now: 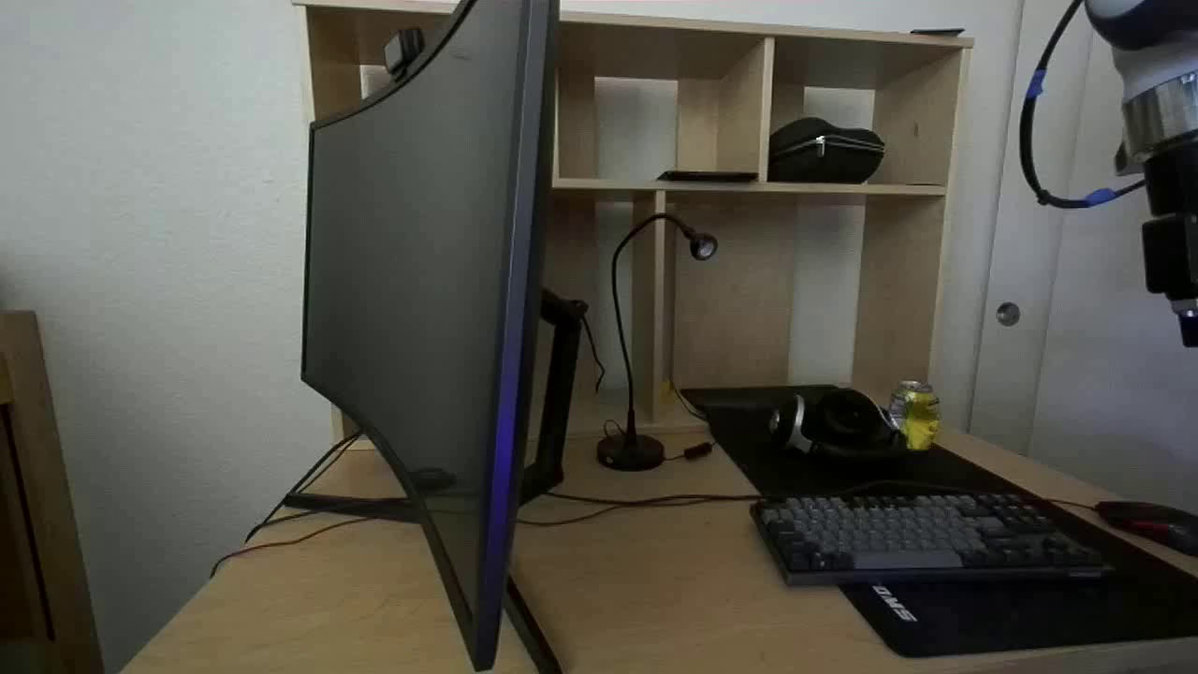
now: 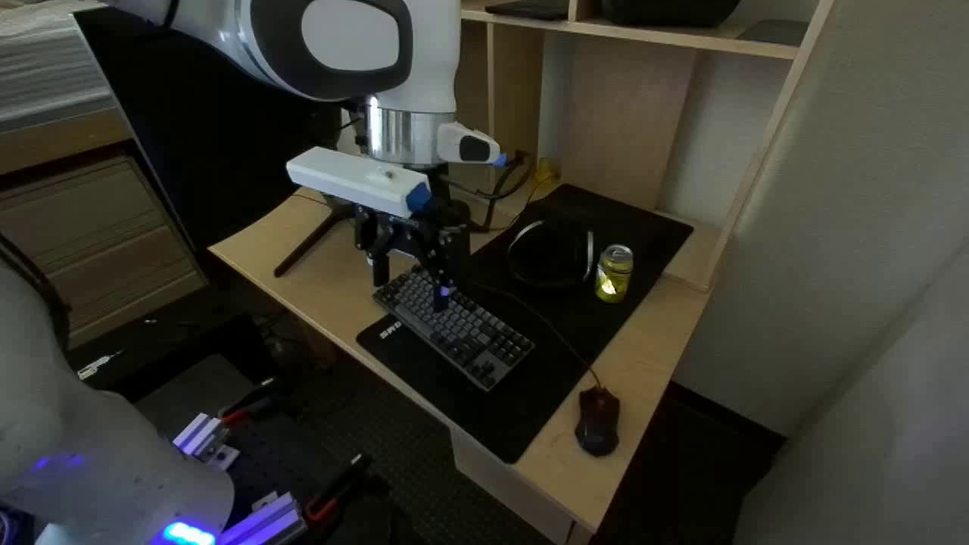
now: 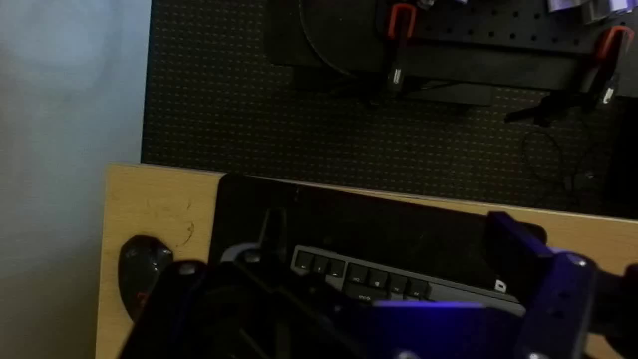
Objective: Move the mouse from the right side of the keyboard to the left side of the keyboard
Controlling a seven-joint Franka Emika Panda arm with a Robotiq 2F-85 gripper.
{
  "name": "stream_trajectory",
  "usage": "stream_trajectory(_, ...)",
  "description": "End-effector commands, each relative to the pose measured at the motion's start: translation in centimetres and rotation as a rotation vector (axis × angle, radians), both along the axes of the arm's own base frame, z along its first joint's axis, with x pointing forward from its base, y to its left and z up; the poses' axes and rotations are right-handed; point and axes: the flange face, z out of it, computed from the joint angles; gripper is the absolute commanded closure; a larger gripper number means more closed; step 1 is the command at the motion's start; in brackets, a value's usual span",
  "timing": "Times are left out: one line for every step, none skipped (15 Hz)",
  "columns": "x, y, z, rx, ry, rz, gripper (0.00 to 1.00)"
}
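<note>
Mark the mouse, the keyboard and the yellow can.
Mouse (image 2: 598, 424), in an exterior view: its upper shell.
Keyboard (image 1: 925, 538), in an exterior view: its middle keys.
Yellow can (image 2: 614, 275), in an exterior view: its side wall.

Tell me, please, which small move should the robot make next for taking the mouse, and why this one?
Probably shift the open end effector sideways toward the mouse before lowering it. In the wrist view, the keyboard, not the mouse, shows in its gap; the mouse lies off to one side, on the desk beside the black mat.
</note>
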Motion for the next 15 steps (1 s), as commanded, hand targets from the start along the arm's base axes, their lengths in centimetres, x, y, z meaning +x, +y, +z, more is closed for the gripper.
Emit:
stream_trajectory(0.0,0.0,0.1,0.0,0.001,0.0,0.0)
stream_trajectory(0.1,-0.6,-0.8,-0.016,0.003,0.014,0.0)
stream_trajectory(0.2,-0.6,-0.6,-0.039,-0.011,0.019,0.0)
stream_trajectory(0.2,-0.6,-0.6,-0.041,-0.008,0.032,0.0)
stream_trajectory(0.1,-0.7,-0.7,-0.041,-0.006,0.016,0.0)
stream_trajectory(0.0,-0.6,-0.8,-0.02,-0.002,-0.015,0.0)
stream_trajectory(2.5,-5.5,-3.6,-0.038,0.004,-0.078,0.0)
stream_trajectory(2.8,-6.3,-3.7,-0.032,-0.016,-0.116,0.0)
stream_trajectory(3.4,-7.7,-4.3,-0.035,-0.021,-0.188,0.0)
stream_trajectory(4.0,-9.3,-5.1,-0.04,-0.037,-0.248,0.0)
stream_trajectory(5.0,-11.2,-5.5,-0.025,-0.053,-0.307,0.0)
stream_trajectory(2.6,-8.1,-4.1,-0.025,-0.054,-0.223,0.0)
stream_trajectory(3.4,-9.6,-4.8,-0.021,-0.054,-0.261,0.0)
stream_trajectory(4.1,-10.5,-5.3,-0.022,-0.048,-0.28,0.0)
stream_trajectory(4.5,-11.0,-5.7,-0.025,-0.042,-0.29,0.0)
